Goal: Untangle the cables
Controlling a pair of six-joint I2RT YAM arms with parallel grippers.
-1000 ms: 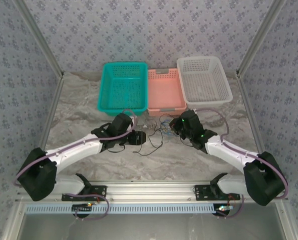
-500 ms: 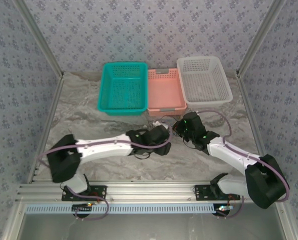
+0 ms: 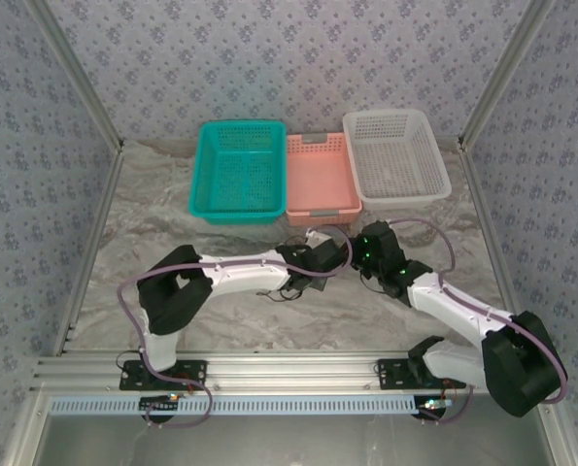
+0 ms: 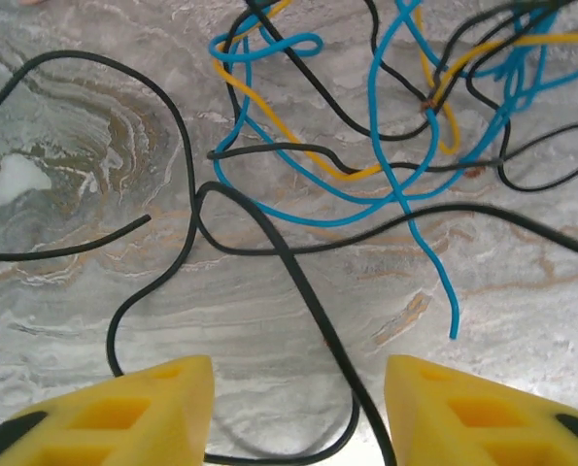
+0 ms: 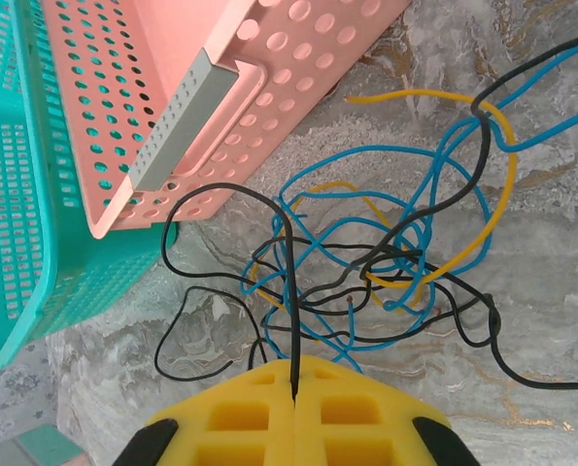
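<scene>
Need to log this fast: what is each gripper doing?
Left gripper: open, holding nothing.
Right gripper: shut on a black cable.

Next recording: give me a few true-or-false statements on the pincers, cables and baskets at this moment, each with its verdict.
1. The right pincer is shut on a black cable. True.
2. The left pincer is shut. False: its fingers stand apart over the table.
3. The cables include blue, black and yellow ones. True.
4. The cables lie inside a basket. False: they lie on the table, in front of the pink basket.
5. A teal basket, the pink basket and a white basket stand in a row. True.
</scene>
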